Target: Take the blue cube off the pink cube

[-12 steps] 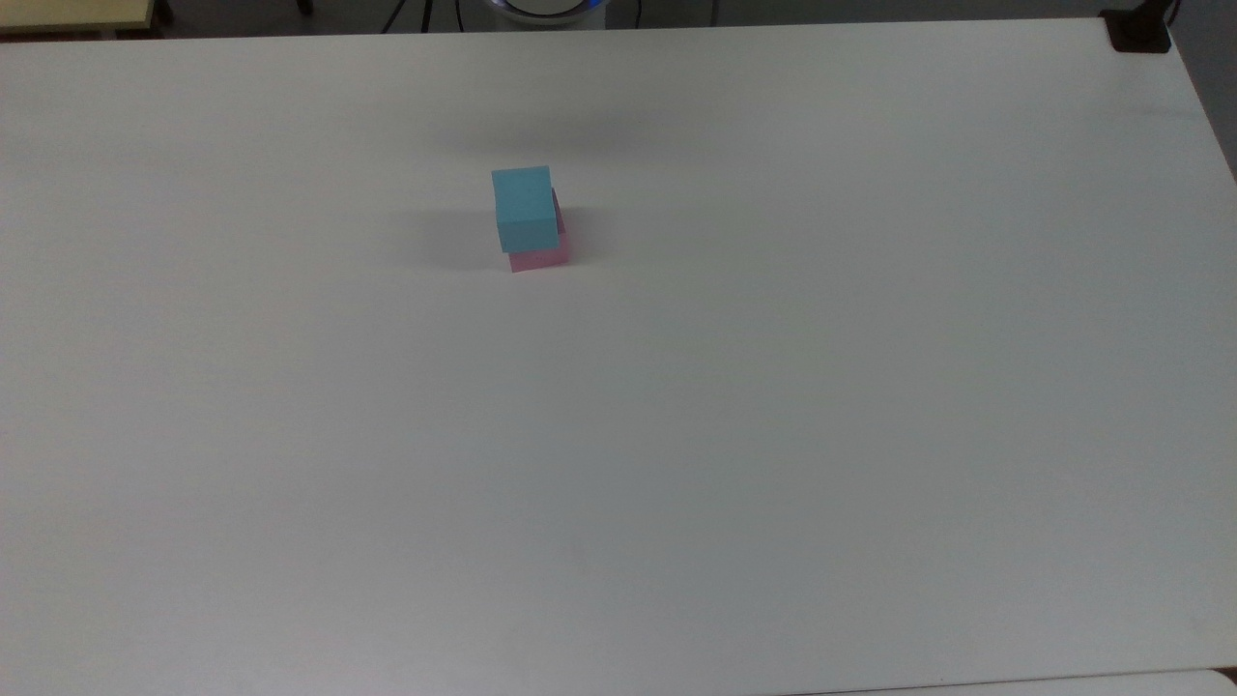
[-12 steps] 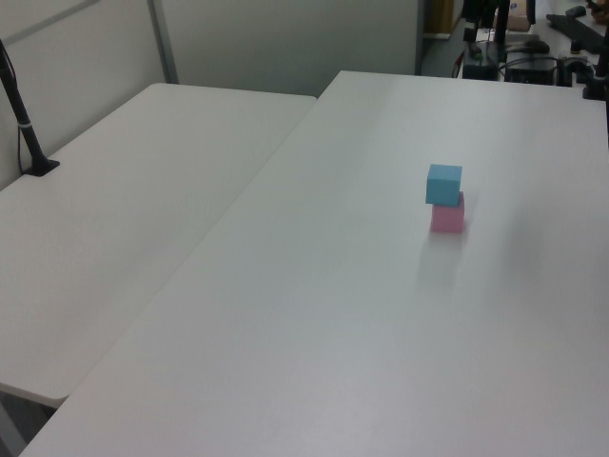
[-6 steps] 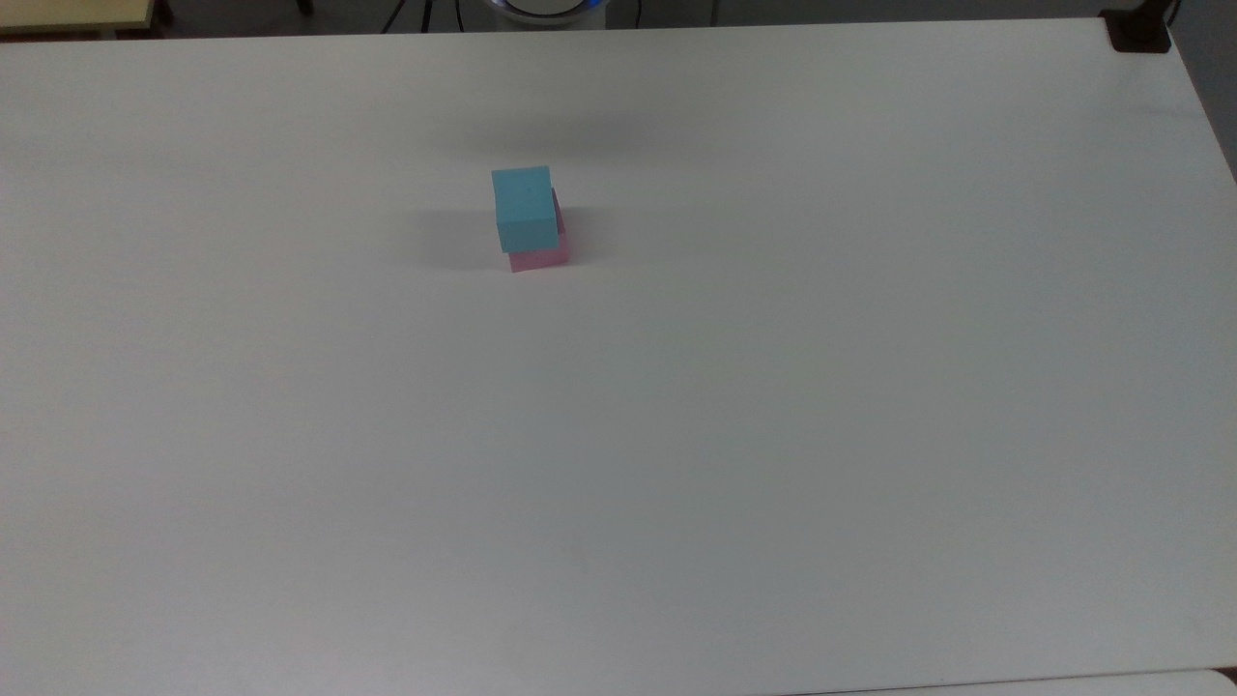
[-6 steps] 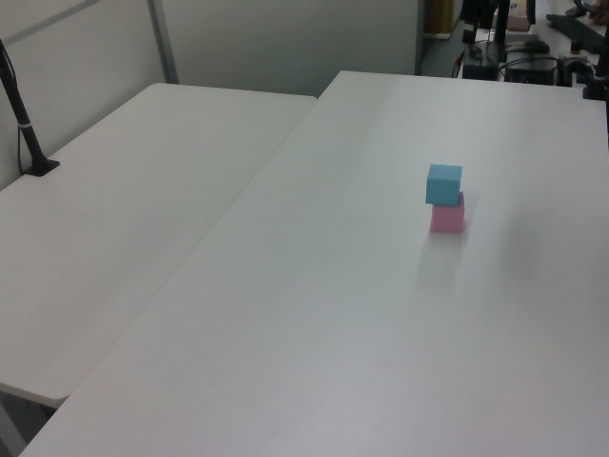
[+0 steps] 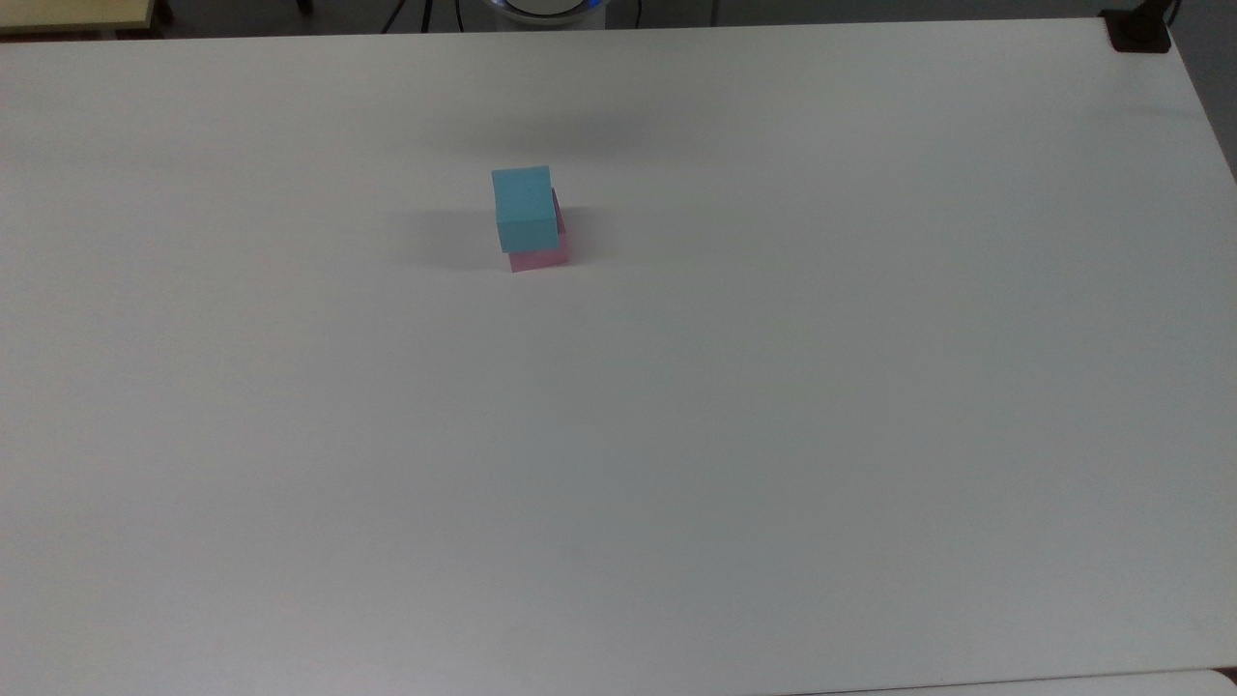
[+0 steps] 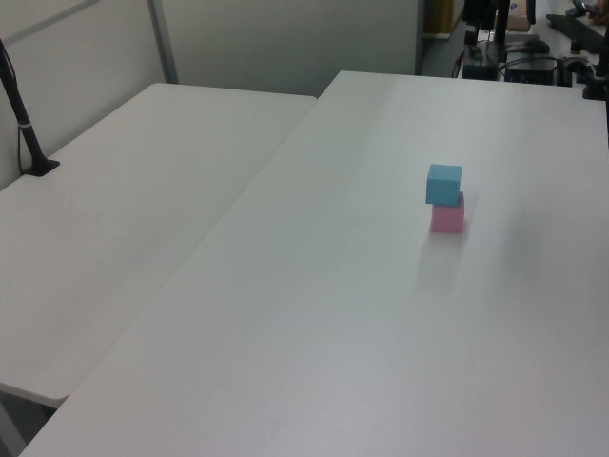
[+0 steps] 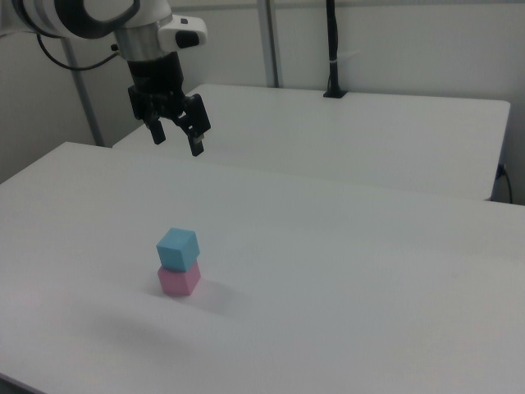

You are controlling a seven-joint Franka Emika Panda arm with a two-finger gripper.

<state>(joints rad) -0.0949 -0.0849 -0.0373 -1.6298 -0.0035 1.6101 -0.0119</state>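
The light blue cube (image 5: 525, 207) (image 6: 443, 184) (image 7: 178, 248) rests on top of the pale pink cube (image 5: 539, 258) (image 6: 447, 218) (image 7: 179, 280), slightly offset, on the white table (image 5: 773, 387). In the right view my gripper (image 7: 176, 141) hangs high above the table, well above the stack and behind it. Its two black fingers are spread apart with nothing between them.
A second white table (image 6: 114, 219) (image 7: 369, 139) adjoins the first one. A black post (image 6: 24, 124) (image 7: 332, 49) stands on that second table. Cables and equipment (image 6: 533, 48) sit past the far edge in the left view. A black clamp (image 5: 1138, 29) grips the top view's upper right corner.
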